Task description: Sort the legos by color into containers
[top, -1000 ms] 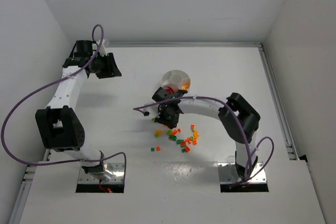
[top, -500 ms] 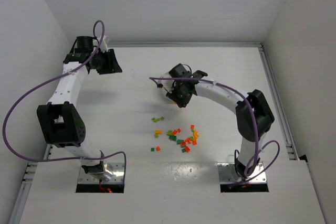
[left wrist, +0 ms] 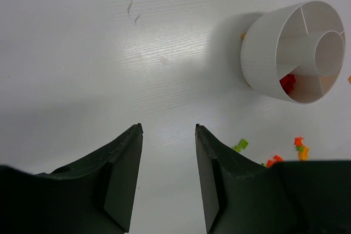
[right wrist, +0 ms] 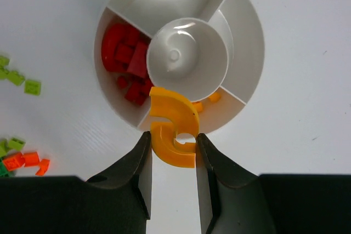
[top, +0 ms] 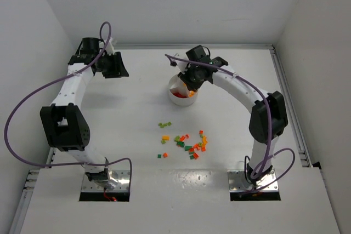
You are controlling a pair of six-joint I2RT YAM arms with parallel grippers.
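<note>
My right gripper is shut on a curved yellow-orange lego, held above the near rim of the round white dish. One wedge of the containers holds red legos; the wedge under the held piece holds a few orange ones. In the top view the right gripper hangs over the dish. Loose legos in red, orange and green lie in a cluster nearer the arm bases. My left gripper is open over bare table, left of the dish.
About four green bricks lie apart from the cluster. Green bricks and orange ones show at the left of the right wrist view. The left gripper sits near the back wall. White walls close the table's back and sides.
The right arm has swung from the loose cluster back to the dish, carrying the yellow-orange lego. The left arm has barely shifted.
</note>
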